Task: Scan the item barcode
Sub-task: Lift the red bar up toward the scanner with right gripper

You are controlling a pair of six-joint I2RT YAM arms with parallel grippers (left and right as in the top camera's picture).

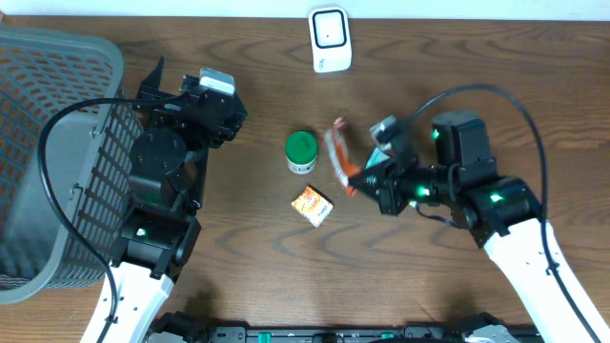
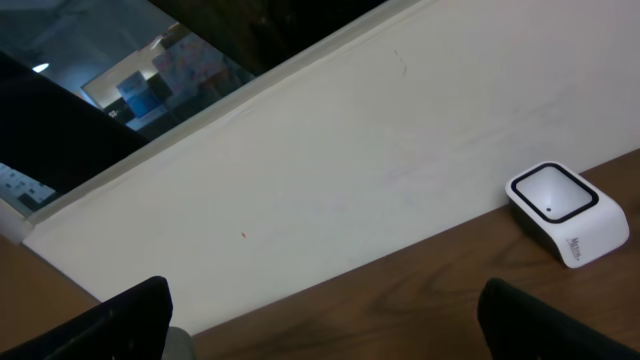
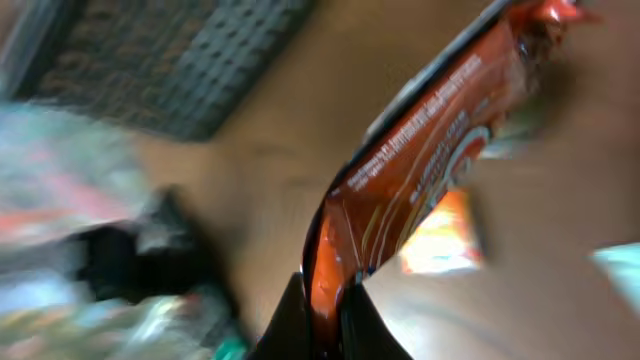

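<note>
Right end effector (image 1: 355,183) clamped shut on end of orange snack packet (image 1: 337,151), held above surface (image 1: 248,276) mid-table, guess so barcode could face scanner (image 1: 330,40) at back. Left end effector (image 2: 320,325) wide open, empty, parked by basket (image 1: 48,143), out of way.

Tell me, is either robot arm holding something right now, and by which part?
The right gripper pinches the orange snack packet by one end. The left gripper is open, holding nothing.
</note>
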